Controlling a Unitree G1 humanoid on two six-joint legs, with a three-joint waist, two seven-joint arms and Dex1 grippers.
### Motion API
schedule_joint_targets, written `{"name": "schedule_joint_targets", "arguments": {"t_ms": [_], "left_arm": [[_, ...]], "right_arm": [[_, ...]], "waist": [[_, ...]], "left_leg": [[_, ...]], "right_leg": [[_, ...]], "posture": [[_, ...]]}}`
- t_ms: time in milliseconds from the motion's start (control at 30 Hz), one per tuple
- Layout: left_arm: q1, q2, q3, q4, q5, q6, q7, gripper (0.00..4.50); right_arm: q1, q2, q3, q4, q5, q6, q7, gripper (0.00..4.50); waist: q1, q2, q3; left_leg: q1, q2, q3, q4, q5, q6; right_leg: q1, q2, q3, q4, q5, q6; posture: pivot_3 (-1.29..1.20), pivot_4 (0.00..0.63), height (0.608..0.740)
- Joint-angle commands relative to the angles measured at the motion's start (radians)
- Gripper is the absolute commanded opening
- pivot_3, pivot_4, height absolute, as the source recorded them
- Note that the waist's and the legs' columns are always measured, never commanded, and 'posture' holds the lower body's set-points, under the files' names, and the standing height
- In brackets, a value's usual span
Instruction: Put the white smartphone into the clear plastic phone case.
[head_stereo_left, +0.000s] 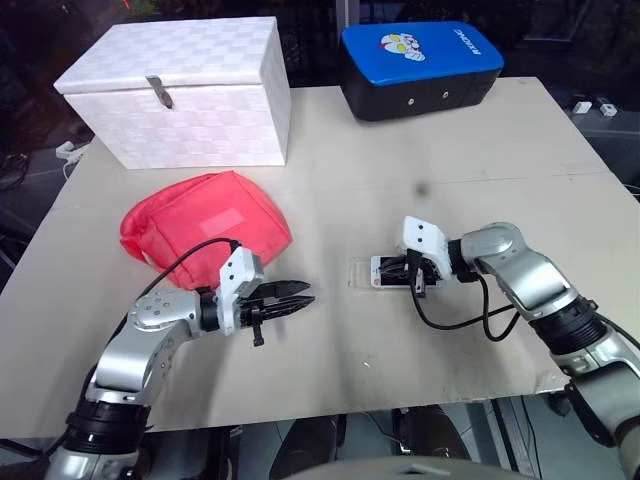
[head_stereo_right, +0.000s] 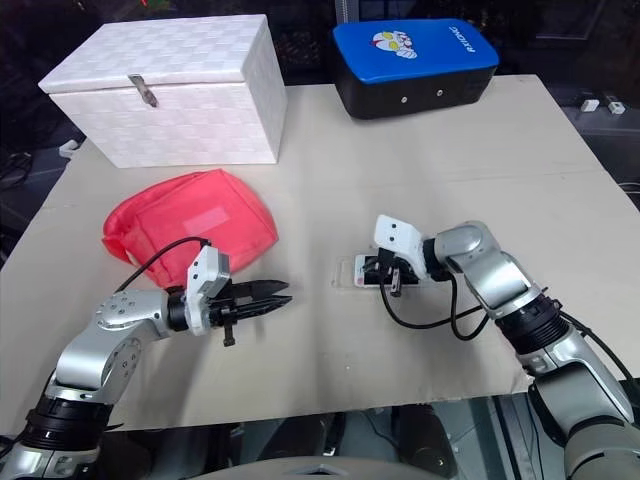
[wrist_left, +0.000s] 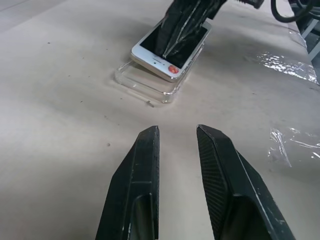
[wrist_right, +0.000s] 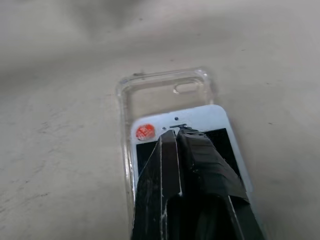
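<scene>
On the desk, the lidded box stands at the far left, with the hard case at the far edge to its right. In front of the box lies the cloth bag. Right of the bag, near the desk's middle, the clear plastic phone case lies flat, and the white smartphone rests on it, shifted so that one end of the case (the end nearer the bag) sticks out past the phone. The right gripper sits on top of the phone, reaching in from the right. The left gripper hangs in front of the bag, left of the case and apart from it, pointing toward it.
</scene>
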Motion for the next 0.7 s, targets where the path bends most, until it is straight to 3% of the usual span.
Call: {"name": "schedule_joint_targets", "arguments": {"t_ms": [33,233,400,500,600,700], "left_arm": [[-0.007,-0.004,0.005,0.002,0.002,-0.025,-0.004,1.17],[-0.011,-0.01,0.001,0.023,0.008,-0.045,-0.011,1.17],[0.005,-0.007,0.012,0.011,0.002,-0.042,-0.008,1.17],[0.007,-0.008,0.015,0.009,0.0,-0.04,-0.003,1.17],[0.004,-0.01,0.015,0.006,-0.003,-0.034,0.003,1.17],[-0.004,-0.013,0.007,0.014,0.0,-0.038,0.0,1.17]], "right_arm": [[0.027,0.0,0.045,0.024,-0.029,0.013,0.016,0.0],[0.051,0.03,0.042,0.131,-0.028,0.007,0.023,0.0],[0.035,0.088,-0.171,-0.011,0.156,0.046,0.004,0.0],[0.002,0.089,-0.234,-0.057,0.193,0.076,-0.023,0.0],[-0.028,0.076,-0.243,-0.056,0.176,0.08,-0.053,0.0],[-0.081,0.042,-0.174,0.03,0.062,0.023,-0.078,0.0]], "waist": [[0.0,0.0,0.0],[0.0,-0.001,-0.002],[0.001,0.0,-0.001],[-0.002,0.001,0.0],[-0.002,0.001,0.0],[-0.001,0.001,0.0]], "left_leg": [[0.0,0.0,0.0,0.0,0.0,0.0],[0.005,0.0,0.0,0.0,0.0,0.0],[0.007,0.0,0.0,0.0,0.0,0.0],[0.003,0.0,0.0,0.0,0.0,0.0],[0.002,0.0,0.0,0.0,0.0,0.0],[0.001,0.0,0.0,-0.001,0.0,0.0]], "right_leg": [[0.0,0.0,0.0,0.0,0.0,0.0],[0.004,0.0,0.0,0.0,0.0,0.0],[0.007,0.0,0.0,0.0,0.0,0.0],[0.003,0.0,0.0,0.001,0.0,0.0],[0.001,0.0,0.001,0.001,0.0,0.0],[0.0,0.0,0.001,0.0,0.0,0.0]], "posture": [[0.0,0.15,0.74],[0.0,0.15,0.74],[0.0,0.15,0.74],[0.0,0.15,0.74],[0.0,0.15,0.74],[0.0,0.15,0.74]]}}
